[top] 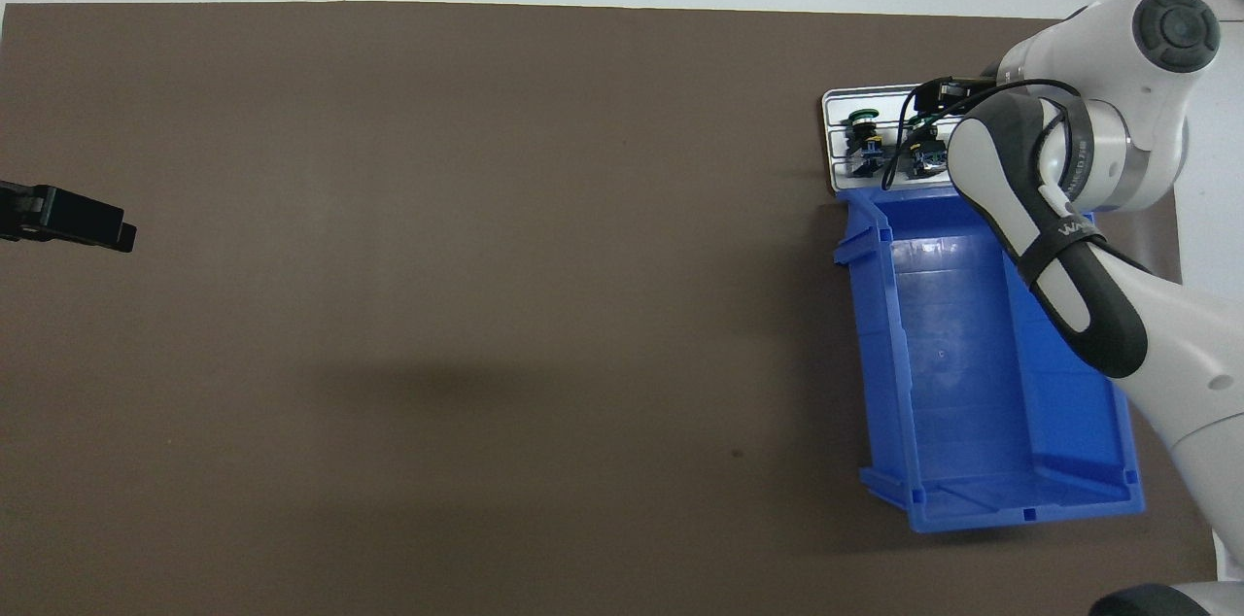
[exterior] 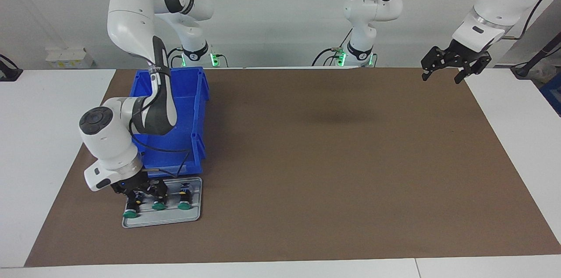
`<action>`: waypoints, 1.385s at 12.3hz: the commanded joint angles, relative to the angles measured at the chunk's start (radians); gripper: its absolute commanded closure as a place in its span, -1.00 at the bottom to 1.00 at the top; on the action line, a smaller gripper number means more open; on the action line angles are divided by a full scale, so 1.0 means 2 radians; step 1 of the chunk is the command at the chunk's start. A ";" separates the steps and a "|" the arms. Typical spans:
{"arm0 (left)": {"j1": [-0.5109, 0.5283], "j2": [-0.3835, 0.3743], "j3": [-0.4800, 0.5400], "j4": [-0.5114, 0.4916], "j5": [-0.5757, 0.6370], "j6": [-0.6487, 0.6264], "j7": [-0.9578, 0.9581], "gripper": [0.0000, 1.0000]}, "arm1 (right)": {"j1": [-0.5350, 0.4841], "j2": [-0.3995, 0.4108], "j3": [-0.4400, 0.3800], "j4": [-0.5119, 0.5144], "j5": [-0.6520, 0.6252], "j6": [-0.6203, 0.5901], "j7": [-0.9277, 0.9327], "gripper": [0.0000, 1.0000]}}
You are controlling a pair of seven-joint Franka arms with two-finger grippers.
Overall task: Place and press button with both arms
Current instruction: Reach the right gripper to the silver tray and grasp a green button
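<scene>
Right gripper (exterior: pixel 139 197), my black two-finger claw, is down among three small green-capped push-buttons on a grey metal tray (exterior: pixel 196 213); whether it grips one, I cannot tell. The end button (exterior: pixel 129 213) sits nearest my fingers. Light, rigid, probably slick on top, so I would take its black body. Beside the tray, a blue plastic bin (exterior: pixel 195 94) looks empty. My left gripper (exterior: pixel 442 76) waits open, raised.

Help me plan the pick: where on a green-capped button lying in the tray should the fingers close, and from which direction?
Grip the button by its black body, coming straight down. It lies on its side in the grey tray with the wide cap pointing away from the robots; neighbours lie close alongside, so the fingers must slip between them.
</scene>
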 commanded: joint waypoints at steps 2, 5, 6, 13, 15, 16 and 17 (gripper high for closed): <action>0.005 -0.014 -0.001 -0.014 -0.005 -0.002 0.002 -1.00 | 0.009 0.012 0.005 0.009 -0.006 0.005 -0.008 -0.75; 0.005 -0.014 -0.001 -0.014 -0.005 -0.002 0.002 -1.00 | 0.009 0.015 0.005 -0.002 -0.004 0.011 -0.019 -0.72; 0.005 -0.014 -0.001 -0.014 -0.005 -0.002 0.002 -1.00 | 0.007 0.015 0.005 -0.013 -0.003 0.027 -0.029 -0.72; 0.005 -0.014 -0.001 -0.014 -0.005 -0.001 0.002 -1.00 | 0.012 0.006 0.005 -0.049 -0.002 0.025 -0.031 -0.02; 0.005 -0.014 -0.001 -0.014 -0.005 -0.002 0.002 -1.00 | 0.012 0.006 0.005 -0.049 -0.002 0.022 -0.032 0.38; 0.005 -0.014 -0.001 -0.014 -0.005 -0.002 0.002 -1.00 | 0.009 0.006 0.005 -0.047 -0.002 0.021 -0.032 0.54; 0.005 -0.014 -0.001 -0.014 -0.005 -0.002 0.002 -1.00 | 0.007 0.006 0.005 -0.044 -0.002 0.016 -0.034 0.73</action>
